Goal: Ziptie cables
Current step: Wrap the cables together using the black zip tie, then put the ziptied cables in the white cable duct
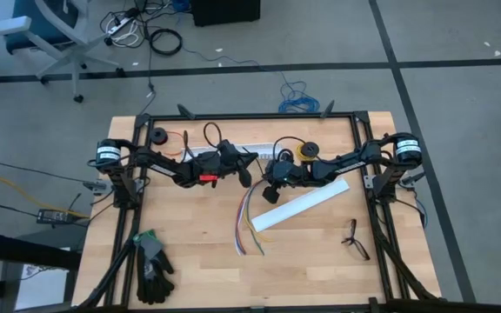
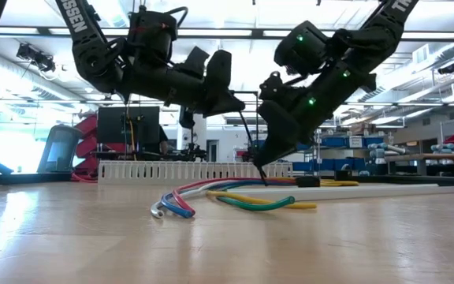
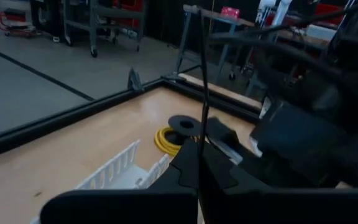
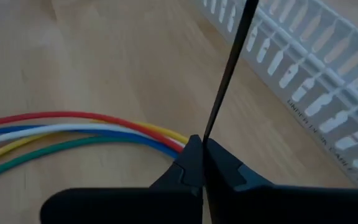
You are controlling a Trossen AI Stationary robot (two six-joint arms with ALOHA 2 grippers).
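Black thin ziptie (image 4: pixel 229 74) pinched by both hands (apparently), above limp coloured cables (image 4: pixel 73 130).

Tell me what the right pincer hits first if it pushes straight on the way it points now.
Probably the cables: the right pincer, shut on the ziptie, points down at the bundle's end, with the table just beneath. Depth is uncertain.

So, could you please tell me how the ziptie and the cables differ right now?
The ziptie is a single thin black strip, while the cables are several wires in red, blue, white, yellow and green. The ziptie is lifted, pinched in the shut right gripper and the shut left gripper; the cables lie loose on the table. Both are long and slender.
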